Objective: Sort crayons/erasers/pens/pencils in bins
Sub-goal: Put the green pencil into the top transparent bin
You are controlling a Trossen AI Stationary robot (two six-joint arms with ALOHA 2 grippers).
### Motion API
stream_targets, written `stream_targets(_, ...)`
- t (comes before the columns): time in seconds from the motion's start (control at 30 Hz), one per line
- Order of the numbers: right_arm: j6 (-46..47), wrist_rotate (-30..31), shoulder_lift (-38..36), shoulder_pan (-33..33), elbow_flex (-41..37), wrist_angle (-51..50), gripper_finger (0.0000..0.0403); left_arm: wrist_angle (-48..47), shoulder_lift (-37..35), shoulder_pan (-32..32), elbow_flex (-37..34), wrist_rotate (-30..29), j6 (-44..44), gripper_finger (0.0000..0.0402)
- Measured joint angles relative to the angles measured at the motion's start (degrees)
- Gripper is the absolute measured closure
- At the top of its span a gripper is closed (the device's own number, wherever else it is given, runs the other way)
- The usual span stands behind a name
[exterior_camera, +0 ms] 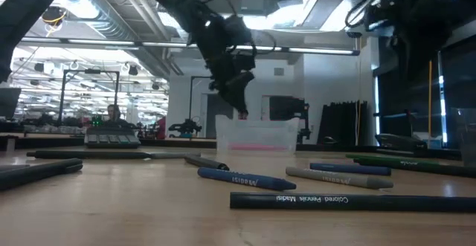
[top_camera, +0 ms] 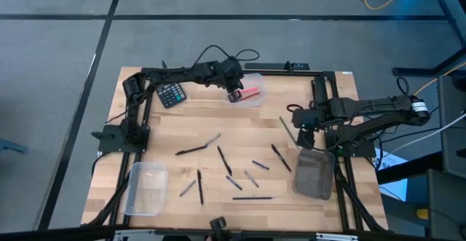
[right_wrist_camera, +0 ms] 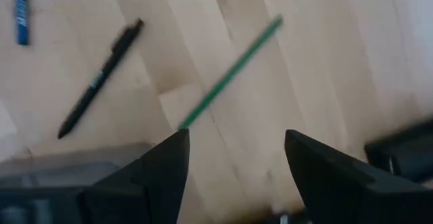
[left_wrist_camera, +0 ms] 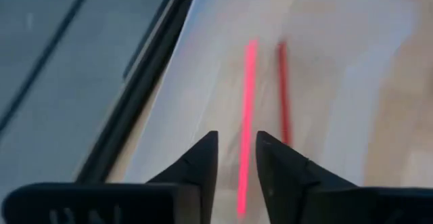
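Observation:
My left gripper [left_wrist_camera: 235,137] hangs open above the clear bin [top_camera: 256,100] at the table's far edge. A pink stick [left_wrist_camera: 247,102] and a red stick [left_wrist_camera: 284,95] lie side by side on the bin's floor. The pink one shows through the gap between the fingers, which do not touch it. My right gripper [right_wrist_camera: 233,135] stands open, pointing down over the table's right side, well above a green pencil [right_wrist_camera: 230,72] lying flat. Several dark and grey-blue sticks [top_camera: 224,161] lie scattered on the wood. A second clear bin [top_camera: 145,190] sits near left, and a dark grey bin [top_camera: 314,174] near right.
A black calculator [top_camera: 172,94] lies at the far left, beside my left arm. A black pen [right_wrist_camera: 101,78] and a blue crayon [right_wrist_camera: 21,11] lie close to the green pencil. Black frame rails [top_camera: 317,95] border the table.

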Motion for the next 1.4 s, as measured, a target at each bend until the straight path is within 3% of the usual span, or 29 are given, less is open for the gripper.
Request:
stream_targets(0.23,1.5,-0.3,0.0,0.0,-0.3,-1.2,0.0157,15.2,3.7,-8.8,0.5,4.8,12.3,0.0296)
stream_targets(0.37,1.7,-4.8,0.0,0.0,0.2,-1.8,0.0157,20.2,12.0,-11.2,8.6,13.8,13.8,0.0297)
stream_targets(0.57,6.0,-8.5,0.0,1.2,1.4,-8.8,0.0157,13.1,24.6,-12.5,27.7,14.1,18.6,0.0296)
stream_targets(0.73,9.0,-7.3,0.0,3.0,1.4,-10.3,0.0157,12.6,31.5,-12.5,36.5,14.5,15.5,0.0300)
stream_targets(1.07,10.7,-5.7,0.0,4.0,1.4,-8.1,0.0157,13.1,40.9,-15.5,43.6,13.3,8.3,0.0303)
stream_targets(1.2,11.8,-4.5,0.0,4.0,1.4,-8.1,0.0157,10.4,41.5,-16.4,43.6,9.8,8.3,0.0303)
stream_targets(1.4,11.8,-4.0,0.0,4.0,1.4,-7.9,0.0157,1.6,40.0,-16.6,43.9,9.5,9.0,0.0303)
